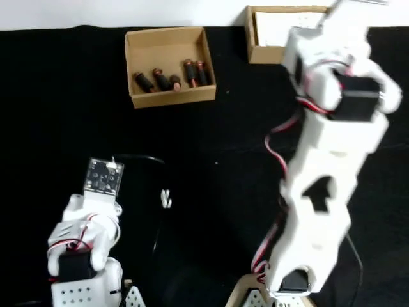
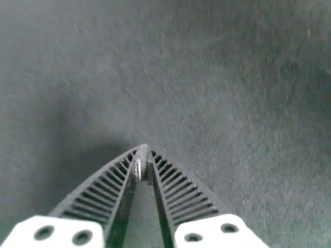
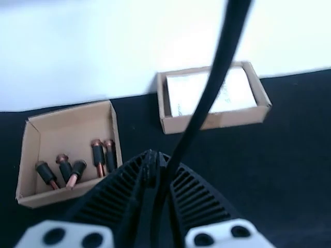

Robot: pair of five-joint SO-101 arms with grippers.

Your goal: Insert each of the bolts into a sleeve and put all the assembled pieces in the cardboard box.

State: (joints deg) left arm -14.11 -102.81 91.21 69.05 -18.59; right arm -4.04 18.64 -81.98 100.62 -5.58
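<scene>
You've got a white printed left arm (image 1: 86,236) lower left and right arm (image 1: 323,185) at right: black servos (image 1: 358,102), red-white cables (image 1: 275,153), black ribbed fingers (image 2: 111,191).

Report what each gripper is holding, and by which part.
Nothing is held. The left gripper and the right gripper are both shut with no part between their fingers; the assembled pieces lie in the cardboard box.

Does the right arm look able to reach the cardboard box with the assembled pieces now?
Probably yes. The right pincer, shut, is raised and faces the cardboard box; nothing stands on the black cloth between them.
</scene>
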